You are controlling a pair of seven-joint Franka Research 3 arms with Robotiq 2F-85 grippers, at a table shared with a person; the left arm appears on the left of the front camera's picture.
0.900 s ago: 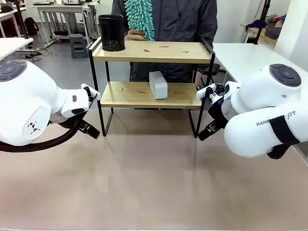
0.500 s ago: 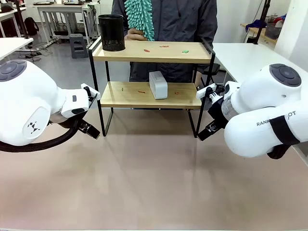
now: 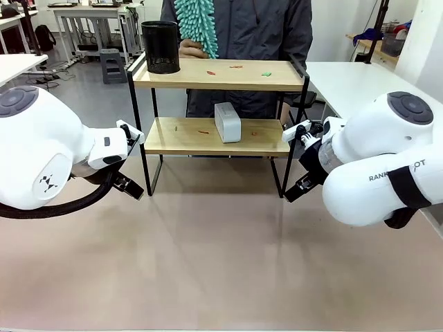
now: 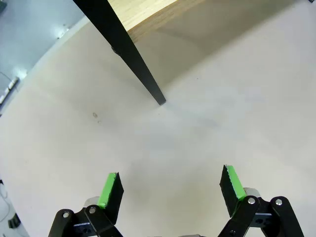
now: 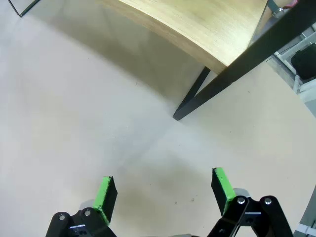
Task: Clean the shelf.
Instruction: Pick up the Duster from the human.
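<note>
The shelf (image 3: 208, 135) stands at the table's far side, two wooden boards in a black frame. Small red and green scraps (image 3: 237, 68) lie on its top board beside a black mesh cup (image 3: 160, 47); a white box (image 3: 227, 122) stands on the lower board. Behind the shelf a person holds a teal fluffy duster (image 3: 196, 24) upright. My left gripper (image 4: 170, 186) hangs open over bare table near a shelf leg (image 4: 133, 59). My right gripper (image 5: 163, 190) is open too, near another shelf leg (image 5: 237, 69).
Both white arms (image 3: 48, 155) flank the shelf low at the sides; the table's (image 3: 221, 263) near half lies between them. A second white table (image 3: 360, 83) stands at the right, desks and stools farther back.
The person has lifted the duster slightly and shifted it a little to the left. Neither arm has moved.
</note>
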